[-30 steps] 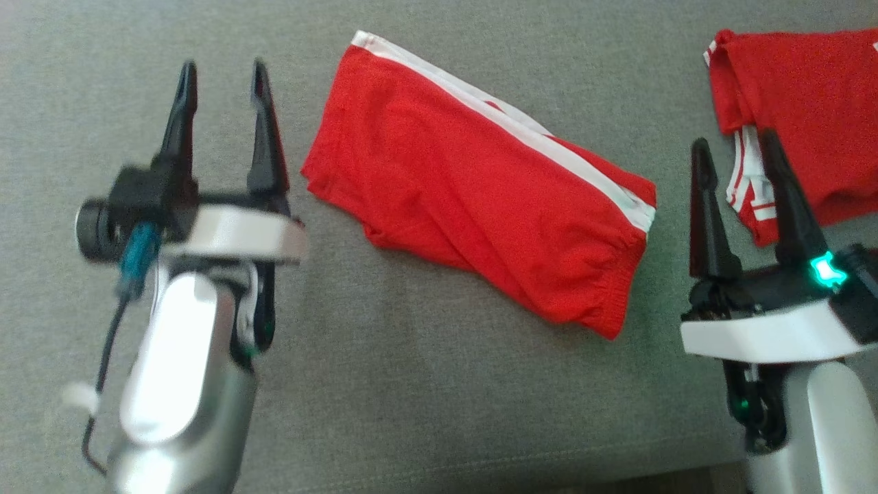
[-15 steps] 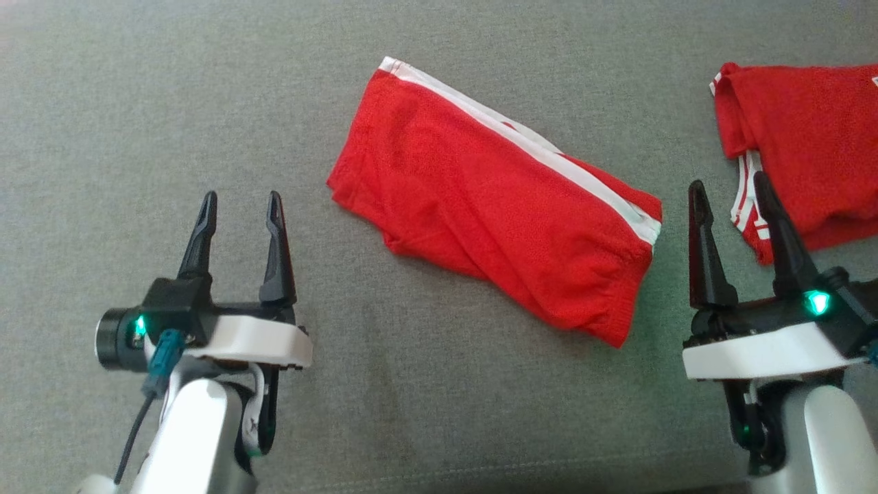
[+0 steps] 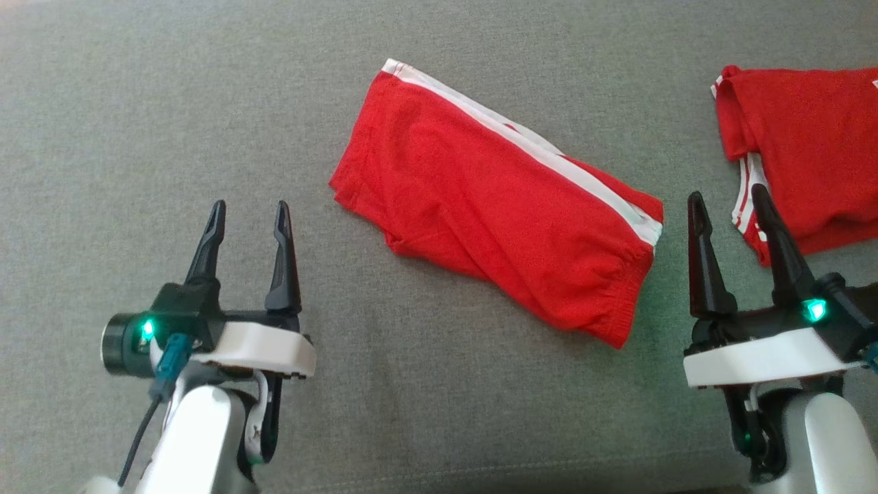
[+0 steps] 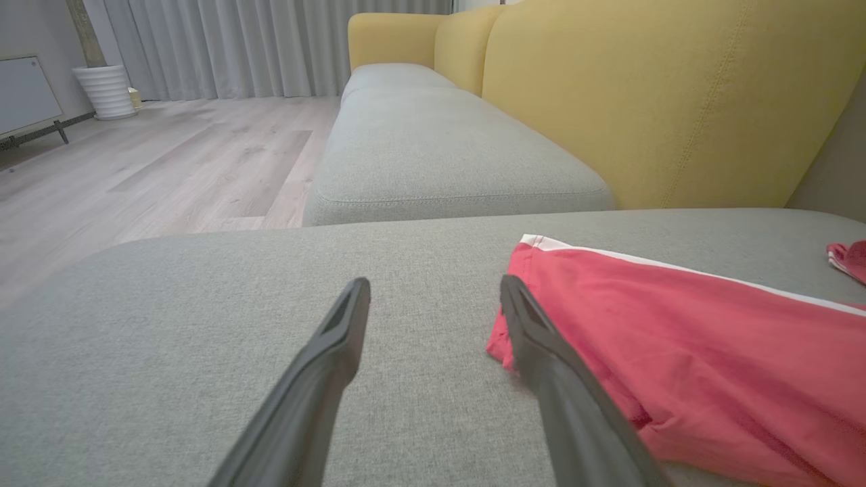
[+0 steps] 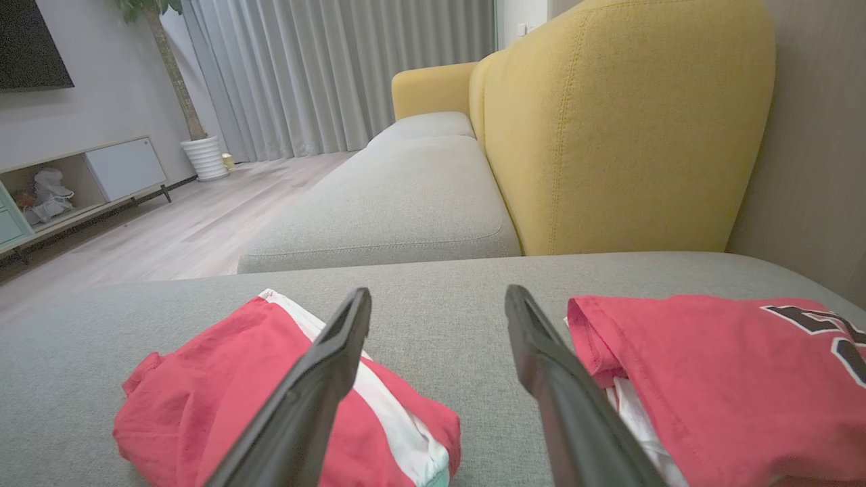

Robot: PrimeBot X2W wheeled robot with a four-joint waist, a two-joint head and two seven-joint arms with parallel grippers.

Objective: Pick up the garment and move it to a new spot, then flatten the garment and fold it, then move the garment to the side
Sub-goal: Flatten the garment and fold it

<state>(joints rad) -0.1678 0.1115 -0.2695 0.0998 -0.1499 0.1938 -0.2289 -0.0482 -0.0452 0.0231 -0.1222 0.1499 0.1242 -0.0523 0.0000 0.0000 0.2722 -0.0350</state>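
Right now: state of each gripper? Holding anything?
Left gripper: open, empty, left of the red shorts.
Right gripper: open, empty, between the red shorts and the red shirt.

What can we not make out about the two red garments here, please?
Shirt: head view's right edge cuts it off; its black print runs off the right wrist view's edge.
Shorts: in the left wrist view, a finger of the left gripper covers part of its near edge.
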